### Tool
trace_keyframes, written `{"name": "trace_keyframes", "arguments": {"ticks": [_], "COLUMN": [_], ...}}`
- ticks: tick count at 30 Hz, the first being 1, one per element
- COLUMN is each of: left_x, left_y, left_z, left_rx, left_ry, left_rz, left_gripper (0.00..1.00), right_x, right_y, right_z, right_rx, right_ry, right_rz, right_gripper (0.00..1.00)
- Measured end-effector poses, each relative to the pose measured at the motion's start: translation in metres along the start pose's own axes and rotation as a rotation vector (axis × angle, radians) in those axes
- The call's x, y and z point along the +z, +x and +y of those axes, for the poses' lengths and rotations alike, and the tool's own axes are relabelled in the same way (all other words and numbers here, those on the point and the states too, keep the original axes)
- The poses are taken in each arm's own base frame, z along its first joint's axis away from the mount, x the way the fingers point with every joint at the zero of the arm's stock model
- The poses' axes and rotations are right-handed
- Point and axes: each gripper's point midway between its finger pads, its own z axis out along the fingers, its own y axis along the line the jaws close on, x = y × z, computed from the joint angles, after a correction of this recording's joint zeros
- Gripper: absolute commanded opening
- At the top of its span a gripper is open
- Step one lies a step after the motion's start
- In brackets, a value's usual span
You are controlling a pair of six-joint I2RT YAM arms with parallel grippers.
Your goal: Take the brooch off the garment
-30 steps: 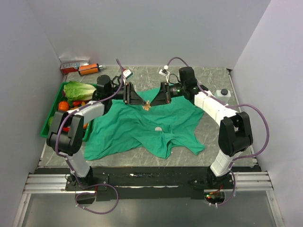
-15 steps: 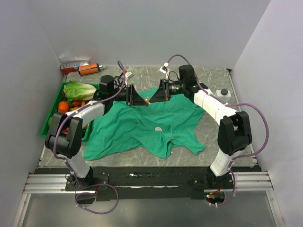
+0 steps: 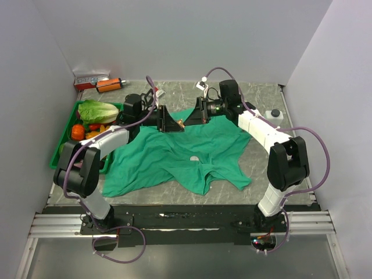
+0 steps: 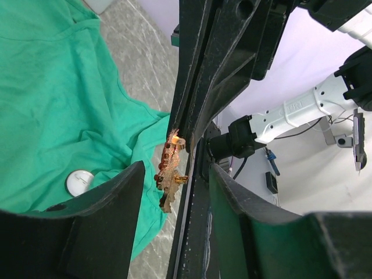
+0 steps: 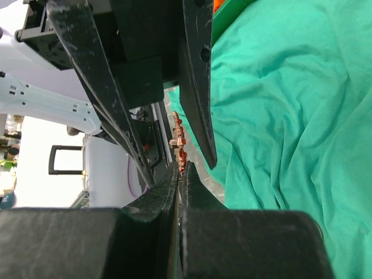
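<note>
Brooch (image 4: pixel 168 174) now sits pinched in the closed right gripper (image 5: pixel 180 167), left gripper (image 4: pixel 175 170) drawn closer, fingers apart astride it, garment (image 3: pixel 174 157) below; already removed from it.

Soft wrinkled matt cloth garment (image 3: pixel 174 157), glinting orange-gold metal brooch (image 4: pixel 170 177), smooth marbled table (image 3: pixel 263 168), matt black fingers (image 4: pixel 107 232)

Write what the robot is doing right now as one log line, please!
step: gripping brooch | right gripper: jaws shut on brooch | left gripper: jaws open, straddling brooch | garment: spread out, wrinkled
</note>
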Motion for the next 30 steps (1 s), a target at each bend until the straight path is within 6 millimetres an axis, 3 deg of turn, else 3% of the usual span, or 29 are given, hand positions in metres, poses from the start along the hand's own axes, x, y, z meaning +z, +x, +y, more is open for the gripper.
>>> {"name": "trace_keyframes", "arguments": {"ticks": [11,25,30], "left_x": [0.006,-0.005,-0.005], "left_y": [0.006,-0.009,-0.009], "left_z": [0.002,0.006,0.007], "left_rx": [-0.014,-0.06,-0.059], "left_ry": [-0.021,-0.033,-0.036], "left_rz": [0.01,-0.039,-0.041], "left_gripper": [0.46,0.36,0.44], "right_x": [0.001,0.001,0.001], "right_y": [0.001,0.002,0.002], "right_z": [0.0,-0.001,-0.001], "right_rx": [-0.003,-0.025,-0.027], "right_ry": [0.001,0.002,0.002], "right_rz": [0.002,0.005,0.005], "right_gripper": [0.0,0.0,0.0]}}
